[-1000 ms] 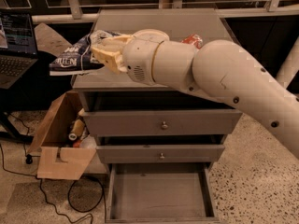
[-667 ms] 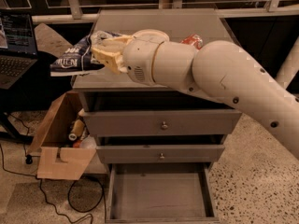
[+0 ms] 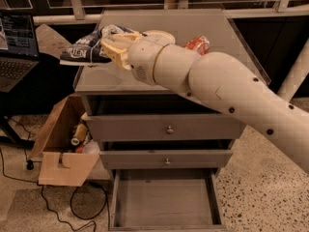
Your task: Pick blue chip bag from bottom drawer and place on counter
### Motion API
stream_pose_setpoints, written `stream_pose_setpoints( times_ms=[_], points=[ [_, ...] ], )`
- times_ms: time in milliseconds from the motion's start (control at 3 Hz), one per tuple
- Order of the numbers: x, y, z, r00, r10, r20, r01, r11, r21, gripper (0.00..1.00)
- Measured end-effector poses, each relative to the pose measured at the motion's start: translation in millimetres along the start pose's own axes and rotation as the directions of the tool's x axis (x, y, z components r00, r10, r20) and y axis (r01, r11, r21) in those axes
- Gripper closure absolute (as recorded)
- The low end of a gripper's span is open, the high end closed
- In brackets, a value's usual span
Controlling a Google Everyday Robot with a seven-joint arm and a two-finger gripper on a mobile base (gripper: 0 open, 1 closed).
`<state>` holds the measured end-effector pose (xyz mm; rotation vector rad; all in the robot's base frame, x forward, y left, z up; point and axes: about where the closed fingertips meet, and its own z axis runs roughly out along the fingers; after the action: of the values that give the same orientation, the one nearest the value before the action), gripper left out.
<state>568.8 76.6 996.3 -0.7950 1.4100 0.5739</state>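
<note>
My gripper (image 3: pixel 110 46) is shut on the blue chip bag (image 3: pixel 84 48), a crumpled dark-blue and white foil bag. It holds the bag over the left edge of the counter (image 3: pixel 203 62), part of the bag hanging past that edge. The bottom drawer (image 3: pixel 164 197) is pulled open below, with a bare grey floor. My white arm (image 3: pixel 227 91) runs from the right across the counter.
An orange-red soda can (image 3: pixel 198 43) lies on the counter behind my arm. Two upper drawers (image 3: pixel 166 128) with round knobs are closed. An open cardboard box (image 3: pixel 63 144) with items stands left of the cabinet. A laptop (image 3: pixel 17 37) sits at far left. Cables lie on the floor.
</note>
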Motion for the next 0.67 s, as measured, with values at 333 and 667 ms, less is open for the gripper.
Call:
stream_pose_setpoints(
  times_ms=[333, 667],
  points=[
    [1, -21, 13, 1.0, -0.005, 0.009, 0.005, 0.9986, 0.053, 1.0],
    [13, -34, 19, 1.0, 0.023, -0.005, -0.023, 0.9962, 0.084, 1.0]
  ],
)
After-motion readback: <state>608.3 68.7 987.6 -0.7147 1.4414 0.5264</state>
